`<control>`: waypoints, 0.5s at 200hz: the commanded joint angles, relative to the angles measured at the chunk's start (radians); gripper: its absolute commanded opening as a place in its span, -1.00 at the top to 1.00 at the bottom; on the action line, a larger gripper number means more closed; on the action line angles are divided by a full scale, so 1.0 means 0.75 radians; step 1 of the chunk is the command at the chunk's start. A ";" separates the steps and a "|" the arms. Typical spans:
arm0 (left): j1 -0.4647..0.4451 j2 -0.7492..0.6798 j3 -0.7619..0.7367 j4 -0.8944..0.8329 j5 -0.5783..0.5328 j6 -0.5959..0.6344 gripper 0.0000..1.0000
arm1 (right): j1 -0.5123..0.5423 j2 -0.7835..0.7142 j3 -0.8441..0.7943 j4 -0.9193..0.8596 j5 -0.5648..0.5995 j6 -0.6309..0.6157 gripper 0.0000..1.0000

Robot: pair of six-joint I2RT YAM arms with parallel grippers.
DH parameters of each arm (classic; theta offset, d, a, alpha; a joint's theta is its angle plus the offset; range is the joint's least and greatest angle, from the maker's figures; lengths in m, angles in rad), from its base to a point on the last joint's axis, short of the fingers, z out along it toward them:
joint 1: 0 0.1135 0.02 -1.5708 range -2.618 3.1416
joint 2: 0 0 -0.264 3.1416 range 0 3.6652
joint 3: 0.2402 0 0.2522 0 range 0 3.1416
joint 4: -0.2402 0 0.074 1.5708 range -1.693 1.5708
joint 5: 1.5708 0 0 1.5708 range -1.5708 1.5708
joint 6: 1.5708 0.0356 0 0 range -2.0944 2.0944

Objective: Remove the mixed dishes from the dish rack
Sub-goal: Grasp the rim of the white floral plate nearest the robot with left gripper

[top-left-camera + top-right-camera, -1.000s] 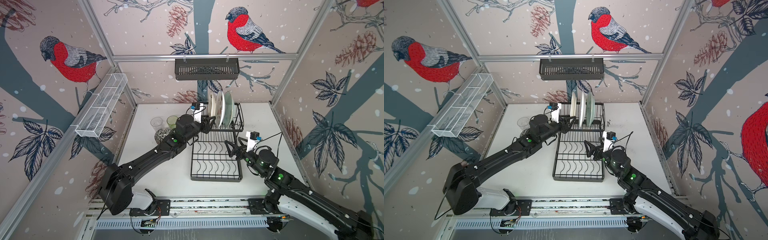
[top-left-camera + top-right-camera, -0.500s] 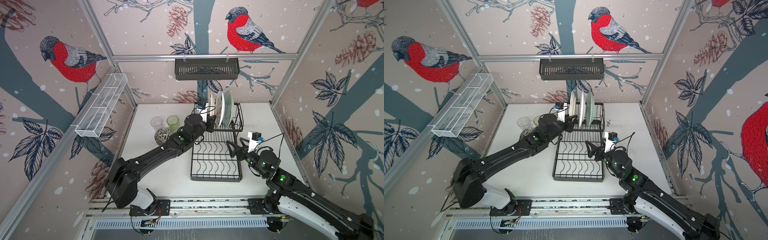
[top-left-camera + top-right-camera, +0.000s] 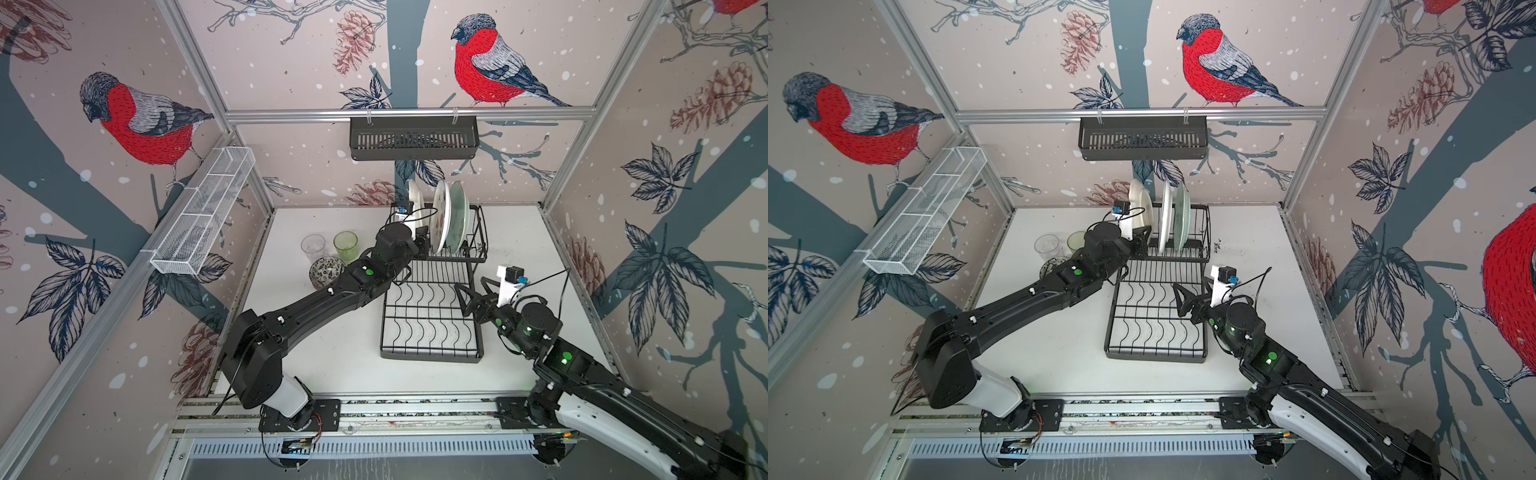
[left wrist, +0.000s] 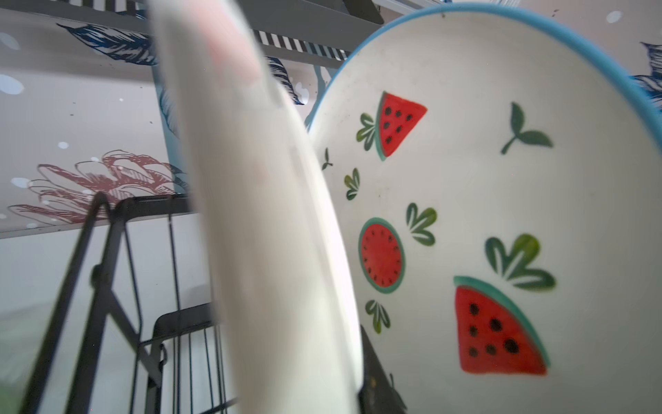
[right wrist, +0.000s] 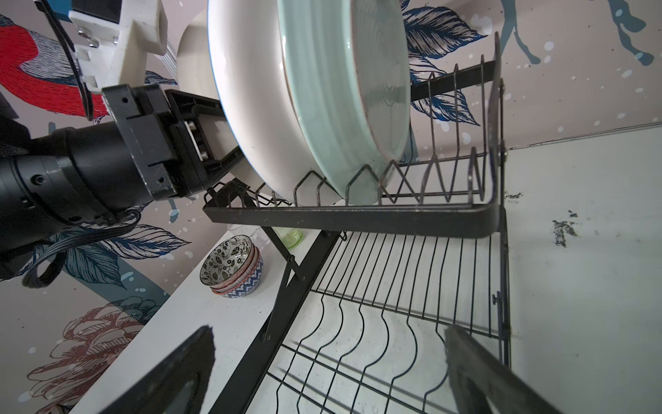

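The left gripper (image 3: 423,244) has its fingers closed on the near edge of a plain white plate (image 3: 414,198), which stands on edge and leans away from its neighbours in the raised slotted section of the black wire dish rack (image 3: 430,357). In the left wrist view the plate (image 4: 258,215) runs between the fingers, and one dark finger (image 4: 376,380) lies against its face.

Upright in the slots beside it are a white plate with a blue rim, red watermelon slices and green leaves (image 4: 501,215), then a pale green plate (image 5: 340,89). The rack's flat lower tray of wavy wires holds no dishes. The rack stands mid-desk and reaches toward the far edge.

The right gripper (image 3: 462,299) hangs over the right side of the lower tray with its fingers spread wide and nothing between them.

On the white desk (image 3: 332,353), left of the rack toward the far-left corner, sit a stack of small patterned bowls (image 5: 233,267), a green tumbler (image 3: 345,245) and a clear tumbler (image 3: 313,248).
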 commanded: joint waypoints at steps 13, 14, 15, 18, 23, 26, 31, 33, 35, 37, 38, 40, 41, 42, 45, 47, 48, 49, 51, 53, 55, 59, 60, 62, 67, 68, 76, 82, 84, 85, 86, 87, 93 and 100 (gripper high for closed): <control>-0.001 0.026 0.057 -0.002 0.020 0.038 0.66 | -0.004 -0.010 -0.005 -0.004 0.023 0.018 -0.99; -0.001 0.026 0.058 -0.003 0.020 0.038 0.66 | -0.005 -0.010 -0.004 -0.005 0.023 0.018 -0.99; -0.001 0.027 0.061 -0.004 0.020 0.040 0.66 | -0.005 -0.010 -0.006 -0.004 0.023 0.019 -0.99; -0.001 0.030 0.065 -0.007 0.018 0.042 0.66 | -0.006 -0.013 -0.007 -0.005 0.024 0.018 -0.99; -0.001 0.034 0.076 -0.012 0.016 0.044 0.67 | -0.007 -0.014 -0.007 -0.007 0.025 0.018 -0.99; -0.001 0.037 0.080 -0.013 0.016 0.049 0.68 | -0.007 -0.015 -0.009 -0.007 0.025 0.018 -0.99; -0.001 0.041 0.090 -0.017 0.014 0.050 0.68 | -0.007 -0.016 -0.009 -0.009 0.028 0.018 -0.99; -0.001 0.044 0.092 -0.018 0.012 0.052 0.67 | -0.008 -0.019 -0.010 -0.009 0.030 0.018 -0.99; -0.001 0.046 0.095 -0.018 0.012 0.054 0.68 | -0.009 -0.019 -0.011 -0.010 0.030 0.018 -0.99; -0.001 0.048 0.096 -0.020 0.012 0.055 0.70 | -0.009 -0.021 -0.011 -0.011 0.029 0.019 -0.99; -0.001 0.049 0.099 -0.022 0.012 0.056 0.71 | -0.009 -0.021 -0.011 -0.012 0.029 0.018 -0.99; -0.001 0.051 0.103 -0.025 0.012 0.058 0.74 | -0.009 -0.023 -0.013 -0.013 0.031 0.018 -0.99; -0.001 0.052 0.104 -0.025 0.012 0.058 0.76 | -0.009 -0.023 -0.013 -0.013 0.031 0.018 -0.99; -0.001 0.053 0.105 -0.026 0.012 0.060 0.77 | -0.009 -0.023 -0.013 -0.013 0.031 0.018 -0.99; -0.001 0.055 0.108 -0.028 0.012 0.062 0.81 | -0.009 -0.025 -0.016 -0.014 0.032 0.018 -0.99; -0.001 0.057 0.112 -0.030 0.010 0.064 0.82 | -0.010 -0.025 -0.016 -0.016 0.032 0.018 -0.99; -0.001 0.058 0.114 -0.030 0.009 0.064 0.82 | -0.010 -0.026 -0.016 -0.015 0.032 0.019 -0.99; -0.001 0.058 0.116 -0.031 0.008 0.064 0.82 | -0.010 -0.026 -0.017 -0.015 0.032 0.021 -0.99; -0.001 0.060 0.118 -0.034 0.008 0.065 0.83 | -0.010 -0.028 -0.017 -0.015 0.031 0.020 -0.99; -0.001 0.062 0.119 -0.035 0.007 0.066 0.83 | -0.010 -0.030 -0.019 -0.015 0.031 0.021 -0.99; -0.001 0.064 0.121 -0.036 0.005 0.068 0.83 | -0.010 -0.031 -0.020 -0.015 0.031 0.022 -0.99; -0.001 0.067 0.127 -0.039 0.002 0.071 0.83 | -0.011 -0.034 -0.023 -0.015 0.033 0.022 -0.99; -0.001 0.068 0.128 -0.041 0.002 0.072 0.83 | -0.010 -0.035 -0.022 -0.015 0.033 0.022 -0.99; -0.001 0.070 0.132 -0.042 -0.001 0.073 0.83 | -0.011 -0.036 -0.025 -0.015 0.033 0.023 -0.99; -0.001 0.071 0.137 -0.046 -0.006 0.076 0.83 | -0.012 -0.040 -0.027 -0.015 0.034 0.024 -0.99; -0.001 0.072 0.139 -0.047 -0.006 0.076 0.83 | -0.013 -0.041 -0.027 -0.015 0.034 0.025 -0.99; -0.001 0.076 0.147 -0.050 -0.013 0.078 0.84 | -0.013 -0.047 -0.034 -0.012 0.034 0.024 -0.99; -0.001 0.078 0.152 -0.051 -0.014 0.081 0.85 | -0.015 -0.050 -0.038 -0.011 0.038 0.024 -0.99; -0.001 0.078 0.153 -0.049 -0.014 0.083 0.85 | -0.015 -0.051 -0.039 -0.010 0.038 0.025 -0.99; -0.001 0.078 0.153 -0.049 -0.015 0.082 0.85 | -0.015 -0.051 -0.040 -0.009 0.039 0.026 -0.99; -0.001 0.078 0.155 -0.048 -0.014 0.082 0.85 | -0.015 -0.051 -0.040 -0.009 0.039 0.025 -0.99; -0.001 0.077 0.155 -0.046 -0.013 0.083 0.85 | -0.015 -0.052 -0.040 -0.009 0.039 0.026 -0.99; -0.001 0.077 0.160 -0.045 -0.014 0.088 0.85 | -0.016 -0.052 -0.042 -0.009 0.040 0.026 -0.99; -0.001 0.076 0.164 -0.045 -0.014 0.092 0.88 | -0.018 -0.053 -0.042 -0.009 0.039 0.025 -0.99</control>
